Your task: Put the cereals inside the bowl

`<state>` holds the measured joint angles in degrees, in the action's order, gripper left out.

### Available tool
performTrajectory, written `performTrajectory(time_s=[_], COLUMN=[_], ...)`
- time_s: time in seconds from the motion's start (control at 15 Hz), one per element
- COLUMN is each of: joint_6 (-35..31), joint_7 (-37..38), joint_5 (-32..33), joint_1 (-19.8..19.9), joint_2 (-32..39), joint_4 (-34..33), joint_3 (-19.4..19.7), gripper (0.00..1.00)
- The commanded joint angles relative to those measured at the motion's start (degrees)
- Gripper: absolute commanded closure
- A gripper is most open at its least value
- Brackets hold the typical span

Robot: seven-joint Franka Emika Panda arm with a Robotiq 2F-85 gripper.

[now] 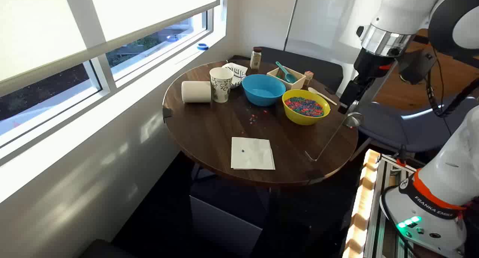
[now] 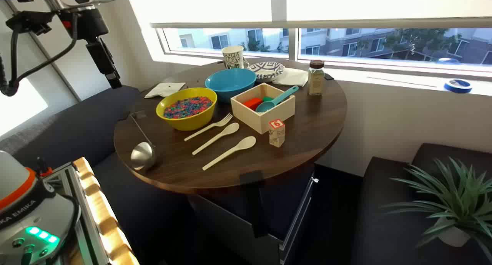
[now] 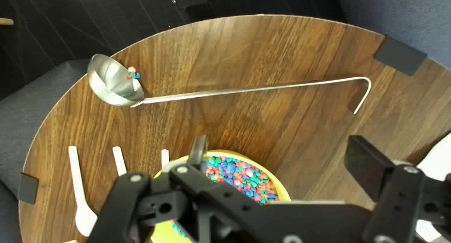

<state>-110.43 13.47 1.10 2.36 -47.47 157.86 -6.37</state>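
The cereals are small red, blue and green bits heaped in a yellow bowl (image 1: 299, 119); the heap shows in both exterior views (image 1: 305, 106) (image 2: 188, 106) and partly in the wrist view (image 3: 243, 178). A blue bowl (image 1: 260, 95) stands beside it; its visible inside holds nothing, and it is outside the wrist view. A metal ladle (image 3: 114, 82) lies on the table, its long handle (image 3: 246, 91) ending in a hook. A few bits sit at its cup's lip. My gripper (image 3: 278, 149) is open and empty, above the table near the yellow bowl and ladle.
Pale cutlery (image 2: 230, 153) lies near the bowls. A wooden box (image 2: 265, 117) holds a teal scoop (image 2: 275, 101). Stacked blocks (image 2: 276, 133), a jar (image 2: 316, 78), paper cups (image 1: 220, 84), a patterned plate (image 2: 265, 71) and napkins (image 1: 251, 153) stand or lie around. Loose bits (image 1: 253, 119) are scattered.
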Motion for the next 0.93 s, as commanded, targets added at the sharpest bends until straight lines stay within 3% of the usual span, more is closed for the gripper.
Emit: performTrajectory(time_s=[0.0,0.73,0.87], joint_6=[0.1,0.1,-0.8], joint_7=[0.1,0.1,2.1], joint_5=[0.2,0.2,-1.6], joint_1=[-0.2,-0.2,-1.9], joint_2=[0.1,0.3,3.3], joint_4=[0.0,0.1,-1.8], joint_3=[0.2,0.2,-2.0], gripper=[0.00,0.00,0.00])
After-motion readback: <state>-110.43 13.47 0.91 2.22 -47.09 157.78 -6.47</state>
